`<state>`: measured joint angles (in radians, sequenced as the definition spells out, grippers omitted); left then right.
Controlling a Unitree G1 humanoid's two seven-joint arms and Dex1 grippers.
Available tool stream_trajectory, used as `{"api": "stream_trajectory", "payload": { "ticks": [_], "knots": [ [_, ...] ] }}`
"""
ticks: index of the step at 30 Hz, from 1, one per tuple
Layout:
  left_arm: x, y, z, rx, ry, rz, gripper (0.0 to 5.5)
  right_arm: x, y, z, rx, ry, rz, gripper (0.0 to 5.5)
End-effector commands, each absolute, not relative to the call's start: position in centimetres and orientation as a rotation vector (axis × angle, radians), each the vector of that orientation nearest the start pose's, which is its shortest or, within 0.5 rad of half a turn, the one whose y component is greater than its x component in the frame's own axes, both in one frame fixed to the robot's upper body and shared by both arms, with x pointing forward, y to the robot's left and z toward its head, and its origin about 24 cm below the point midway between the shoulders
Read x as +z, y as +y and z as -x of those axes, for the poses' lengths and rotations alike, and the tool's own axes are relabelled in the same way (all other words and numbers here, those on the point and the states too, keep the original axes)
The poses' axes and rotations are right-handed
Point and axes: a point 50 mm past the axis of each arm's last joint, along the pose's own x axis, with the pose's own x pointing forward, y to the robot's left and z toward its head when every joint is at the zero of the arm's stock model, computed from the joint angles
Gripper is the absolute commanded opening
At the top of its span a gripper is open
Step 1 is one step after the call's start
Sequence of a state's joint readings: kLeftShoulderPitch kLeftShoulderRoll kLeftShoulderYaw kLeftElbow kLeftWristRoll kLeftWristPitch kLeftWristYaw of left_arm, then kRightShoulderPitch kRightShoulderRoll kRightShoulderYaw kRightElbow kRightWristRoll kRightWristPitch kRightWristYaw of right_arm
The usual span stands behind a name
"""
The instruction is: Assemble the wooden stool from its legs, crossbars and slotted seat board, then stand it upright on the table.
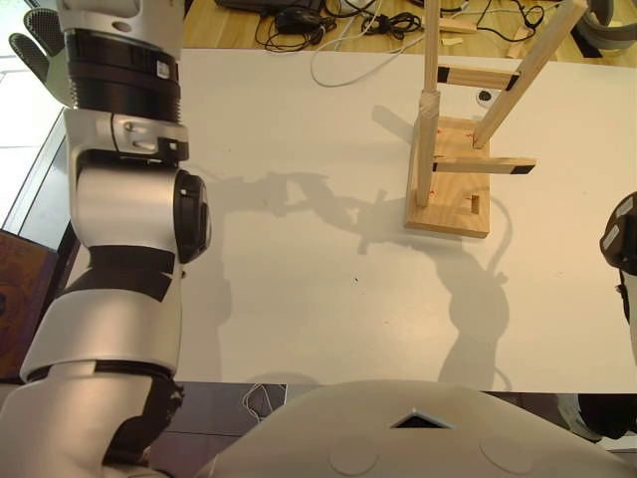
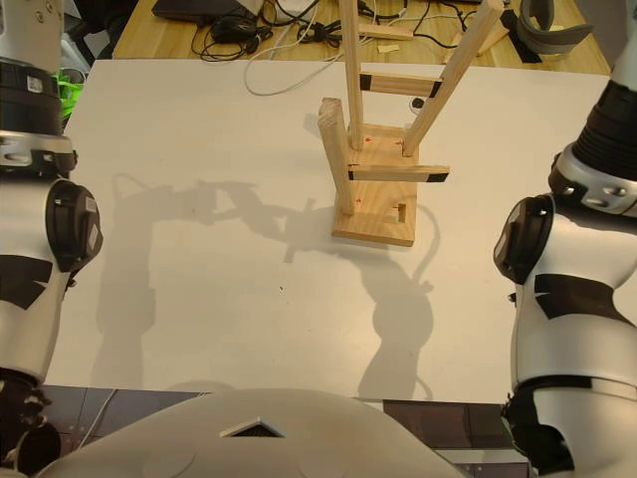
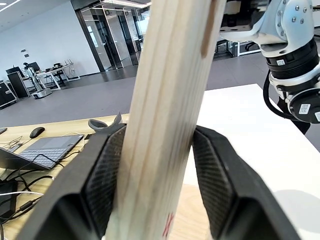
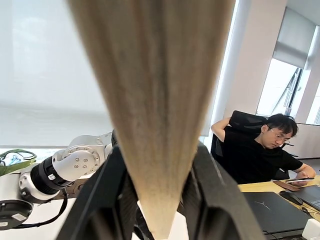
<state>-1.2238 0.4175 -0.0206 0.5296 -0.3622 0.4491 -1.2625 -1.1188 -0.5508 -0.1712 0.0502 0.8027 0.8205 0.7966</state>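
Note:
The stool stands upside down toward the table's far right, its slotted seat board (image 1: 449,215) flat on the white top. Two long legs (image 1: 430,50) (image 1: 528,62) rise from it, the right one leaning. A shorter leg (image 1: 425,149) stands at the board's left edge. Two crossbars (image 1: 478,75) (image 1: 484,166) with dark ends stick out sideways. In the left wrist view my left gripper (image 3: 160,185) is shut on a pale wooden leg (image 3: 167,110), its black pads (image 3: 105,180) pressed against both sides. My right gripper (image 4: 157,200) is shut on the same leg (image 4: 155,95).
The white table (image 1: 299,299) is bare to the left of and in front of the stool. A white cable (image 1: 338,62) loops over its far edge. Behind it, a wooden desk (image 2: 139,35) carries a laptop, a mouse (image 2: 237,27) and tangled cables.

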Motion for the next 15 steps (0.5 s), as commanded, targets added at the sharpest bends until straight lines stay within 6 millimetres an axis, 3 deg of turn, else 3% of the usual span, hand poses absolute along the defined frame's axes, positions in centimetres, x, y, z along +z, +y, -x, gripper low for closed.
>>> {"api": "stream_trajectory", "payload": {
  "ticks": [1, 4, 8, 12, 15],
  "knots": [
    [28.8, 15.0, -36.4, -1.144, -0.208, -0.062, 2.23, 33.9, -18.0, -30.3, 0.998, -0.346, -0.073, 1.01],
    [26.7, 15.3, -35.7, -1.142, -0.193, 0.031, 2.23, 33.3, -20.4, -30.0, 0.865, -0.343, -0.124, 1.01],
    [24.9, 15.8, -35.3, -1.111, -0.185, 0.127, 2.23, 33.0, -22.2, -29.8, 0.723, -0.362, -0.168, 1.02],
    [24.3, 17.1, -35.0, -1.058, -0.214, 0.286, 2.23, 33.0, -23.1, -30.3, 0.636, -0.380, -0.204, 1.04],
    [24.6, 16.1, -33.2, -1.213, -0.226, 0.442, 2.23, 32.7, -23.2, -30.4, 0.624, -0.370, -0.216, 1.04]
  ]
}}
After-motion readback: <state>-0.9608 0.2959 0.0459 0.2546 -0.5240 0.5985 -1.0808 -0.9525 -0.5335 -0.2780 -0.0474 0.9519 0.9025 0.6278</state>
